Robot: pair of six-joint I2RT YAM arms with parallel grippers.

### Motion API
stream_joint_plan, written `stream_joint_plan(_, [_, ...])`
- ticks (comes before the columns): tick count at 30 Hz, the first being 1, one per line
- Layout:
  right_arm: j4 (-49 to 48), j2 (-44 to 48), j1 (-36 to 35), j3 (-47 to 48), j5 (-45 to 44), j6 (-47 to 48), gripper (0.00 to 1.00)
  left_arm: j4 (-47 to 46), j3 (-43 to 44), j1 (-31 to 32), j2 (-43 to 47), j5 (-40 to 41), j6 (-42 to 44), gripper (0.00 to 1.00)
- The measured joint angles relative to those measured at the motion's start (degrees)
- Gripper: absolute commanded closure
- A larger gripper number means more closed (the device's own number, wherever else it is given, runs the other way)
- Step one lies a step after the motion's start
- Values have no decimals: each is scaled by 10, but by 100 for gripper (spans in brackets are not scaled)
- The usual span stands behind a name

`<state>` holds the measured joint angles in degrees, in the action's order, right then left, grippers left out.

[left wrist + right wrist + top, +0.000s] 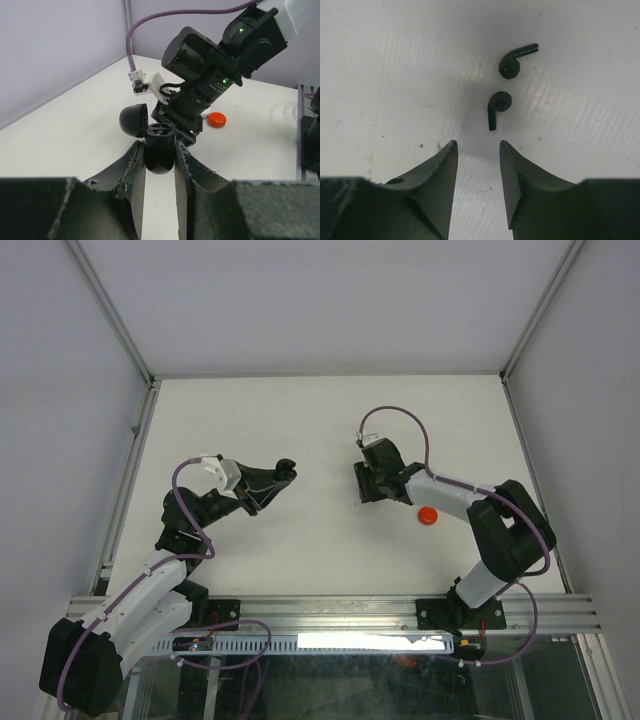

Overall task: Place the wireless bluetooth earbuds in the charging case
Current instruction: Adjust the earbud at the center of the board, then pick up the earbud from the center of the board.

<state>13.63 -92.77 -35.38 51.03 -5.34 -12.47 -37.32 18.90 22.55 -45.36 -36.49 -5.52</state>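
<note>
My left gripper [159, 146] is shut on the black charging case [160, 156], holding it above the table with its round lid [133, 120] hinged open to the left. In the top view that case [286, 468] sits at the tip of the left gripper [272, 480]. Two black earbuds lie loose on the white table in the right wrist view, one farther [512, 62] and one nearer [497, 106], its stem pointing at the jaws. My right gripper [476, 145] hangs open just short of the nearer bud, touching neither. From above, the right gripper [372, 485] hides both buds.
A small red puck [428, 515] lies on the table beside the right forearm, also visible behind the right arm [216, 119]. The right arm's wrist [200, 85] stands well beyond the held case. Grey walls and metal rails bound the white table [300, 420].
</note>
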Motion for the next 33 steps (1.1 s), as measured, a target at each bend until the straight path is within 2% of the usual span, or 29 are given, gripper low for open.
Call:
stream_joint_plan(7, [9,10,1,21,-21,8,61,0,0,0,1,-1,0,93])
stream_joint_plan(20, [17,-64,3,61,-59,5,64,0,0,0,8,-1,0,94])
stream_joint_plan(33, [44,-96,12,104,-47,3,65,0,0,0,8,-11,0,93])
